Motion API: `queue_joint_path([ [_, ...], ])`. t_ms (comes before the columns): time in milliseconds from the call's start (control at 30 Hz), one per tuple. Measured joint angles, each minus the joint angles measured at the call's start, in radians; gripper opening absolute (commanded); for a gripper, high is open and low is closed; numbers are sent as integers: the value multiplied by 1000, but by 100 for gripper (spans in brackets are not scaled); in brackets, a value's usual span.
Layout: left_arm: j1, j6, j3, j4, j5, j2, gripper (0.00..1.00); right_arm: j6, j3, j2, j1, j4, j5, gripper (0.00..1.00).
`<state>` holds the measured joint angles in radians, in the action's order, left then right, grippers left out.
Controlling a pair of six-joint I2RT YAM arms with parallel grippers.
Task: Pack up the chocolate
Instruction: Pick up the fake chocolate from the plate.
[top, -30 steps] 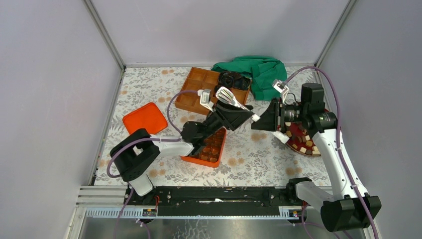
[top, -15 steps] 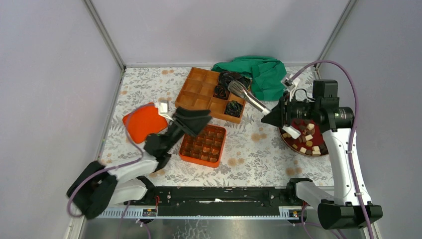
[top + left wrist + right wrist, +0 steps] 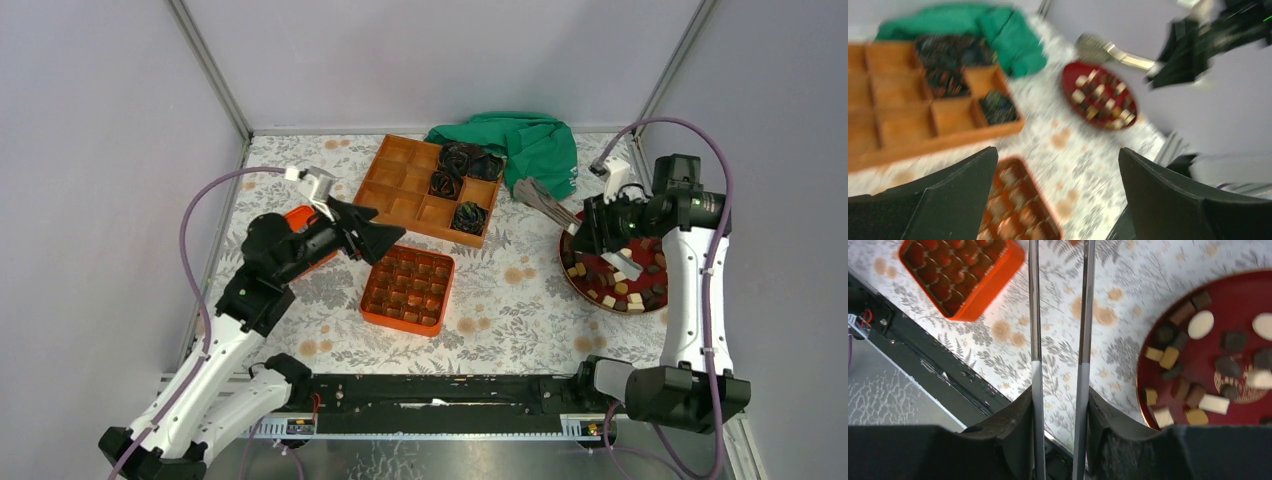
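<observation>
The floral bench (image 3: 510, 300) carried everything. At its far middle lay a wooden tray (image 3: 400, 190) of square compartments, with a green cloth (image 3: 520, 145) bunched just beside its far right corner. A red plate (image 3: 1238, 305) lay on the right side, under the right arm. An orange box (image 3: 400, 320) sat near the centre, just in front of the tray, and an orange lid (image 3: 300, 216) lay to the left, partly hidden under the left arm.

The left end effector (image 3: 390, 225) hung above the bench between lid and box, its fingers spread wide and grasping nothing. The right end effector (image 3: 1058, 405) was clenched on tongs (image 3: 538, 197), whose two metal arms ran out between its fingers and reached toward the gap between tray and cloth. Their tips were out of the wrist view and too blurred elsewhere to tell what they held.

Black rosettes (image 3: 466, 216) filled several compartments on the tray's right side.

The chocolate (image 3: 1200, 324) lay in loose dark, tan and cream pieces scattered on the plate, and the cells of the box were empty.
</observation>
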<state>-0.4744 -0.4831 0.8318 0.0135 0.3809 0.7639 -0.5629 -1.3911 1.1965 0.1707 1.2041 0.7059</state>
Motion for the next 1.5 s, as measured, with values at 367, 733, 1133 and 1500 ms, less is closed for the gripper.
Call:
queue_joint_path([
  [367, 4, 235, -184, -306, -125, -107, 99, -274, -1, 81, 371, 158, -191, 41],
  [733, 4, 265, -211, -307, -171, -95, 99, -416, -1, 227, 517, 127, -359, 42],
  [1133, 4, 265, -211, -298, -160, -106, 99, -433, -39, 393, 517, 29, -409, 41],
  [1500, 4, 265, -211, -298, -160, -88, 99, -454, -79, 490, 465, -32, -432, 41],
])
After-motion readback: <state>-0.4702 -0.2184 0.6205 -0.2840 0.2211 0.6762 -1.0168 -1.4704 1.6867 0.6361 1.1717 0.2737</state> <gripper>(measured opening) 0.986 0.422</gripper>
